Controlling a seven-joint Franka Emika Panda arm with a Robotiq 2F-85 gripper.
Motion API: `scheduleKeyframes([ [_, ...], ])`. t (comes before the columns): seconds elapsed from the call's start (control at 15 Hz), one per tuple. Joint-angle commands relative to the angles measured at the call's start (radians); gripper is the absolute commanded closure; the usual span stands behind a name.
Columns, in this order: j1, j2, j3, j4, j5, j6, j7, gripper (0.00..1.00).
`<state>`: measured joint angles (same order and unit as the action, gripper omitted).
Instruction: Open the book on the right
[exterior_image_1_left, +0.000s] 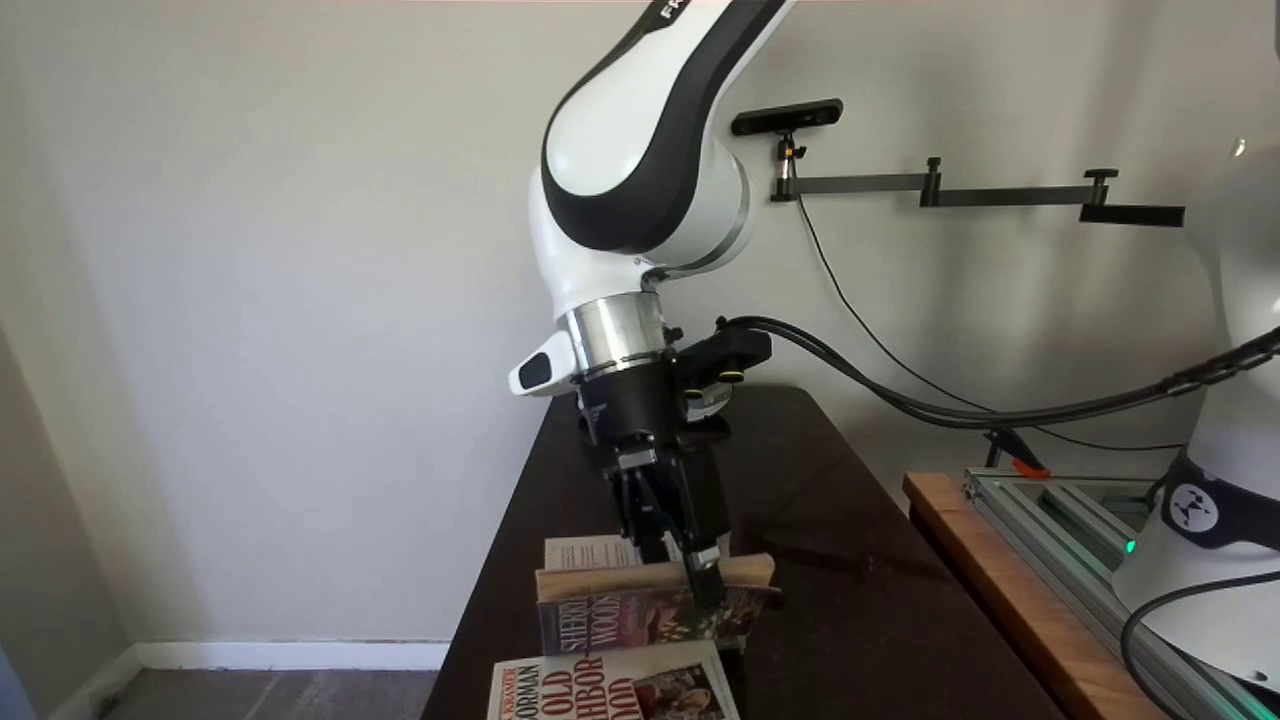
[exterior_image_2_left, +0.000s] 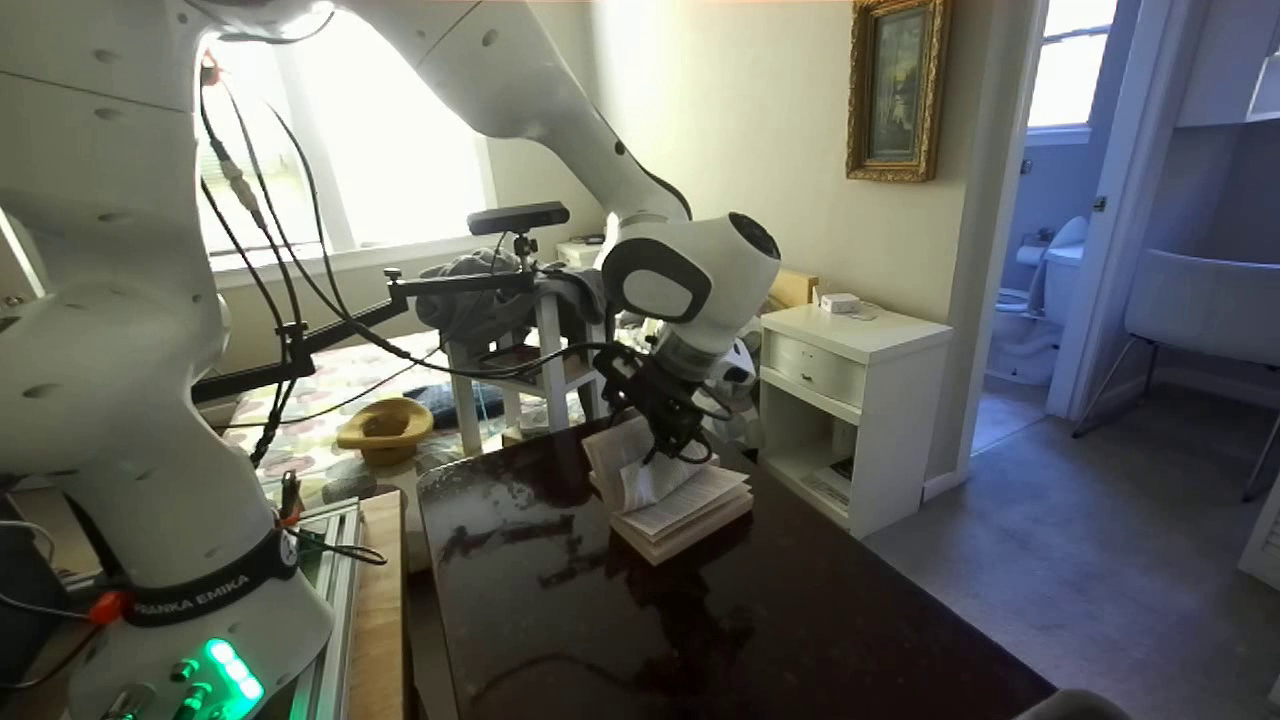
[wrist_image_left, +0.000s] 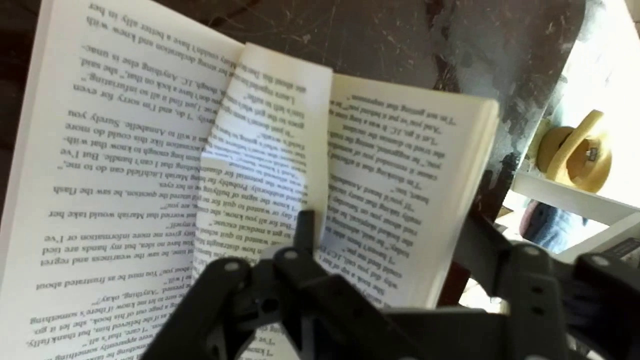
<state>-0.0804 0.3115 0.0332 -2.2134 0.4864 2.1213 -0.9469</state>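
Note:
The book stands open on the dark table, its dark picture cover (exterior_image_1_left: 590, 622) facing the camera in an exterior view. One half is raised and tilted. The other half lies flat with printed pages up, seen in an exterior view (exterior_image_2_left: 685, 510). The wrist view shows the pages of both halves (wrist_image_left: 400, 170) with a loose, bent leaf (wrist_image_left: 280, 110) standing between them. My gripper (exterior_image_1_left: 682, 577) is open and straddles the raised half. In the wrist view the gripper (wrist_image_left: 392, 227) has one finger over the pages at the loose leaf and the other outside the cover.
A larger cream book with red lettering (exterior_image_1_left: 610, 685) lies beside the dark book's cover side. The dark table (exterior_image_2_left: 800, 620) has its edge near a white nightstand (exterior_image_2_left: 860, 340). A yellow hat (exterior_image_2_left: 385, 430) is beyond the table. A camera arm (exterior_image_2_left: 460, 285) stands near the robot base.

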Motion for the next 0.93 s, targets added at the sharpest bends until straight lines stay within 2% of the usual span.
scheduleKeyframes([
  [0.0, 0.007, -0.031, 0.013, -0.035, -0.042, 0.033, 0.038, 0.56],
  [0.07, 0.007, -0.034, 0.014, -0.037, -0.043, 0.034, 0.039, 0.63],
  [0.2, 0.009, -0.040, 0.016, -0.039, -0.048, 0.037, 0.046, 0.69],
  [0.33, 0.012, -0.042, 0.017, -0.039, -0.058, 0.039, 0.054, 0.69],
  [0.4, 0.012, -0.042, 0.017, -0.039, -0.062, 0.042, 0.056, 0.66],
  [0.47, 0.012, -0.041, 0.018, -0.038, -0.065, 0.041, 0.059, 0.68],
  [0.67, 0.011, -0.038, 0.019, -0.039, -0.067, 0.048, 0.063, 0.88],
  [0.73, 0.011, -0.039, 0.019, -0.041, -0.069, 0.053, 0.066, 0.87],
  [0.87, 0.009, -0.043, 0.021, -0.042, -0.065, 0.056, 0.068, 0.78],
])
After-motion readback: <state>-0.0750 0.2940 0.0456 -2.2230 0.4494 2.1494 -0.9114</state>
